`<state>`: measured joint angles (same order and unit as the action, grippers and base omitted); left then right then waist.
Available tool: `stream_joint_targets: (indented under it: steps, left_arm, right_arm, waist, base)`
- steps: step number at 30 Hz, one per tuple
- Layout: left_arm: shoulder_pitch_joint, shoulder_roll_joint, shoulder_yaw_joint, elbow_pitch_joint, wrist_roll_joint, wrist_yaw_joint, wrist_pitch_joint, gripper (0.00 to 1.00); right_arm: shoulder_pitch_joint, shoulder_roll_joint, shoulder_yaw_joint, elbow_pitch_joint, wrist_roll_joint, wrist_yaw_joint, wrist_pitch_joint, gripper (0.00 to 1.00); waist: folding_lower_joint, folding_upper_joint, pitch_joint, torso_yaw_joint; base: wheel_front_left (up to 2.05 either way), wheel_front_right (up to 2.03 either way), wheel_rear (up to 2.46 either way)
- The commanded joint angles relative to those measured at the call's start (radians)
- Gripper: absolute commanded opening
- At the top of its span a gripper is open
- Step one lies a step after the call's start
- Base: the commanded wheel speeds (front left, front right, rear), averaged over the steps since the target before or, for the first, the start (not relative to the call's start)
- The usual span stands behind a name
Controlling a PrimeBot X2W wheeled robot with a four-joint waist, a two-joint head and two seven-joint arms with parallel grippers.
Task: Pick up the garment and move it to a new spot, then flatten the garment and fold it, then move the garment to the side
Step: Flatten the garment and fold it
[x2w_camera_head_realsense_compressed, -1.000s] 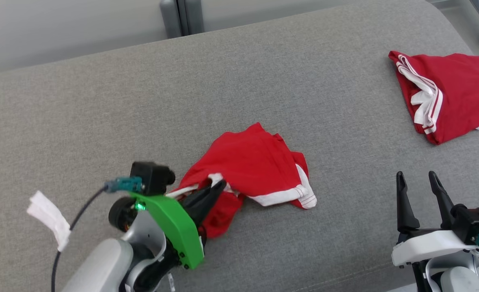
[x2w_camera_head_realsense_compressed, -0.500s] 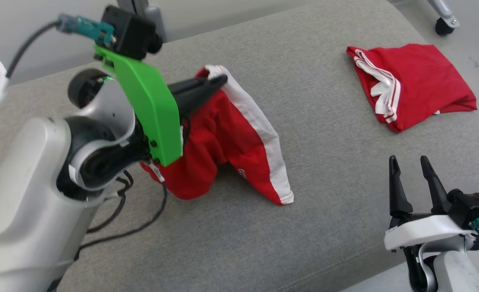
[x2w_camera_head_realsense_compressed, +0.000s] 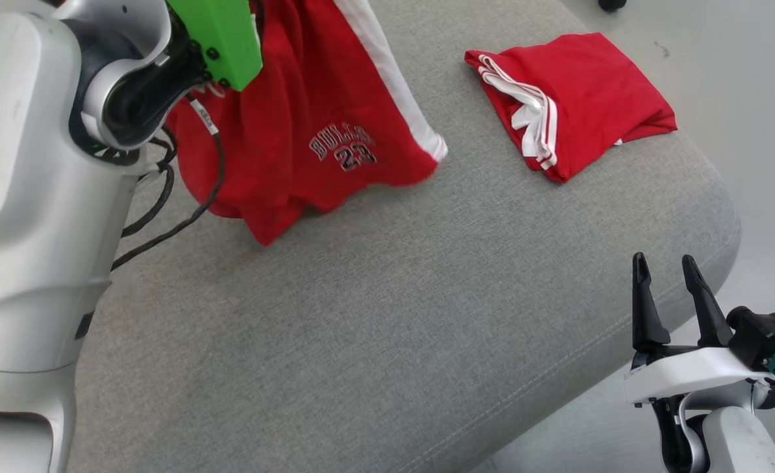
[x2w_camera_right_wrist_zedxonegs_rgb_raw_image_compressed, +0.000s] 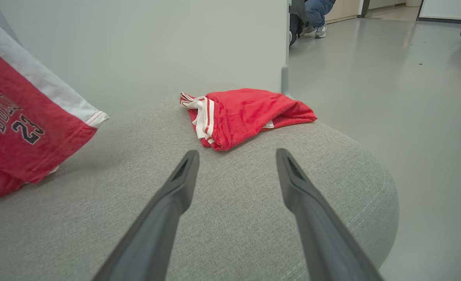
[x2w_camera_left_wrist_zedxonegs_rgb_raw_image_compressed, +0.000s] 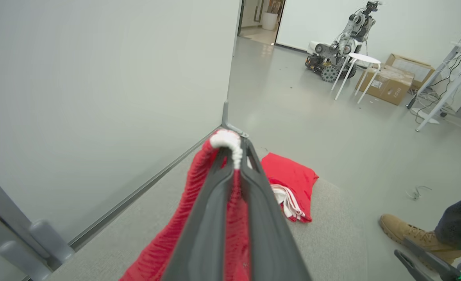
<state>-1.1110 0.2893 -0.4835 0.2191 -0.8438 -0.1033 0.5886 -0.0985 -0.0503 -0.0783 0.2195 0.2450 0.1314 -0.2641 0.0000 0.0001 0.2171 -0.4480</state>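
L jaws clamped on red garment [x2w_camera_head_realsense_compressed: 282, 131] at white waistband [x2w_camera_left_wrist_zedxonegs_rgb_raw_image_compressed: 226, 142], holding it up, lower end on grey cushion [x2w_camera_head_realsense_compressed: 427, 315]. R jaws wide open, empty, by cushion's front-right edge. Folded red cloth [x2w_camera_head_realsense_compressed: 578, 98] lies apart.

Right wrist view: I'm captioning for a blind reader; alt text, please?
The right gripper, open, points its two dark fingers across a grey fabric cushion toward a folded red garment with white stripes. A red garment with a white band, printed 23, hangs at left.
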Motion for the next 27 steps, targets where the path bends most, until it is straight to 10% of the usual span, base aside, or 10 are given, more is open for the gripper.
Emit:
stream_joint_targets:
  steps: [1,15,27]
  left_arm:
    - [-0.026,-0.01,0.006,0.016,0.001,-0.009,-0.034,0.0]
    - [0.276,-0.034,-0.267,-0.211,-0.167,-0.029,-0.212,0.0]
    - [0.779,0.242,-0.438,-0.288,-0.193,-0.029,-0.372,0.0]
  right_arm:
    - [-0.01,0.0,-0.004,0.0,0.002,-0.002,0.0,1.0]
    - [0.009,-0.001,-0.035,-0.01,-0.057,-0.002,0.0,1.0]
    - [0.084,-0.001,-0.071,-0.02,-0.114,-0.002,0.0,1.0]
  waist:
    - [0.0,-0.0001,0.011,-0.014]
    - [0.0,-0.0001,-0.027,0.118]
    - [0.0,-0.0001,-0.057,0.298]
  base:
    - [0.0,0.0,0.0]
    - [0.0,0.0,0.0]
    - [0.0,0.0,0.0]
